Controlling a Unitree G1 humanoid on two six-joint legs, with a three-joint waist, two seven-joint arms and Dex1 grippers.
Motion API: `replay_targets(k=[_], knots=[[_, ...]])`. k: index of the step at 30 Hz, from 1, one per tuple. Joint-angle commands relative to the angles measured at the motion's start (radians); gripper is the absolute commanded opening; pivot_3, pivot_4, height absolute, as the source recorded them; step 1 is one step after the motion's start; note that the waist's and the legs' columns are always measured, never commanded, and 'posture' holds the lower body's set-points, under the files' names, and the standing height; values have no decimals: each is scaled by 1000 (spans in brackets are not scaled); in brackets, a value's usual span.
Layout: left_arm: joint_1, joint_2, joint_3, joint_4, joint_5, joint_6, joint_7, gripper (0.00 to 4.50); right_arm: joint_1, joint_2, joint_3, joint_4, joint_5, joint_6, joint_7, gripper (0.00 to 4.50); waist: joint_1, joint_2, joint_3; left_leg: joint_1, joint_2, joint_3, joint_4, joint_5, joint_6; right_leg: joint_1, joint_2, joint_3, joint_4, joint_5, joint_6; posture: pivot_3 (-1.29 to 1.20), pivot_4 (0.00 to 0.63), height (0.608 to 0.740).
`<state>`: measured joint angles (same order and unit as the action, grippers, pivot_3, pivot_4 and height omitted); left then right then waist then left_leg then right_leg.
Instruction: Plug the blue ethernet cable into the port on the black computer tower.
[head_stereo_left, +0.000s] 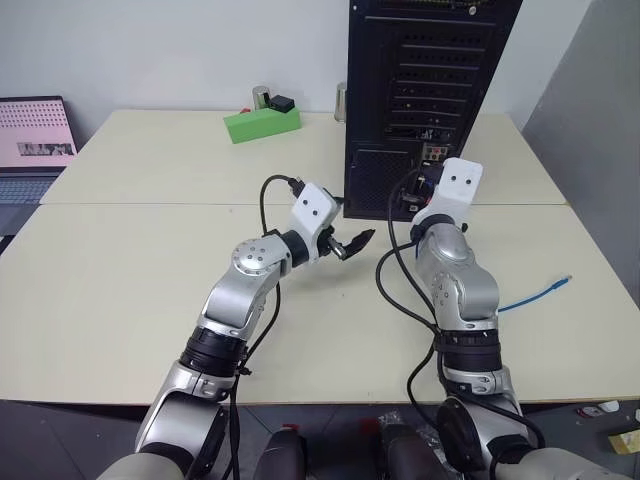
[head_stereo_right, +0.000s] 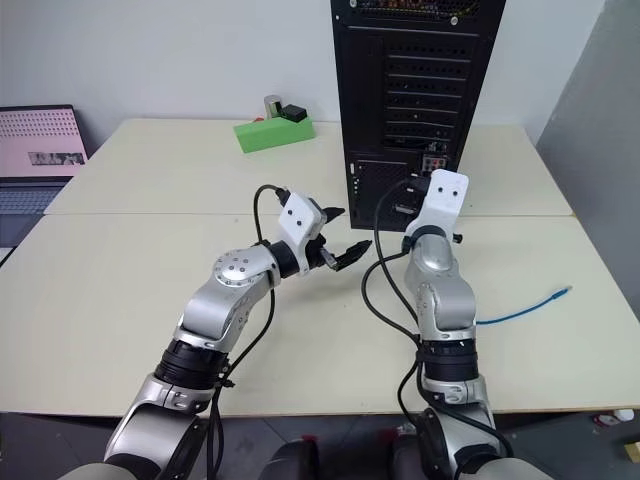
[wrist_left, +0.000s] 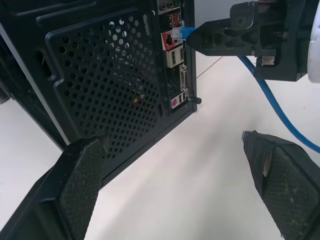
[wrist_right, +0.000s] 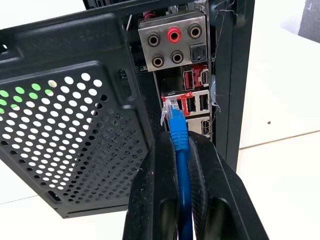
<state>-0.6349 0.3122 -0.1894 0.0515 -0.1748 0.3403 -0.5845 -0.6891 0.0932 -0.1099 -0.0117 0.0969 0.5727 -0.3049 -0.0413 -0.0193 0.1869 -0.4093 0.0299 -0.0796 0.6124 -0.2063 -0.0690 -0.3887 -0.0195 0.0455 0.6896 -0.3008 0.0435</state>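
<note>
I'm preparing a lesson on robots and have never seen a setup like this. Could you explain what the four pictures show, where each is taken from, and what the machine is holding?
This is a humanoid robot with two arms, each ending in a two-fingered gripper. The two wide pictures come from cameras on its head, looking down over a pale table. The other two come from cameras on its wrists.

On the table stand a black computer tower and a green block; a laptop sits at the left edge.

The right gripper is shut on the blue ethernet cable, its plug just in front of the port on the tower's back. The left gripper hovers open nearby, holding nothing.
</note>
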Motion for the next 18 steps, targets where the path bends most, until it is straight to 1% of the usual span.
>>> replay_targets(k=[1, 18], knots=[[-5, -6, 7, -33, 7, -18, -10, 4500, -31, -6, 4, -10, -14, -34, 7, 19, 0, 0, 0, 0, 0, 0, 0, 0, 0, 0, 0, 0, 0, 0, 0, 0, 150, 740], [9, -20, 10, -46, 19, -14, -12, 4500, -43, -22, 5, 43, -33, -75, 19, 19, 0, 0, 0, 0, 0, 0, 0, 0, 0, 0, 0, 0, 0, 0, 0, 0, 150, 740]])
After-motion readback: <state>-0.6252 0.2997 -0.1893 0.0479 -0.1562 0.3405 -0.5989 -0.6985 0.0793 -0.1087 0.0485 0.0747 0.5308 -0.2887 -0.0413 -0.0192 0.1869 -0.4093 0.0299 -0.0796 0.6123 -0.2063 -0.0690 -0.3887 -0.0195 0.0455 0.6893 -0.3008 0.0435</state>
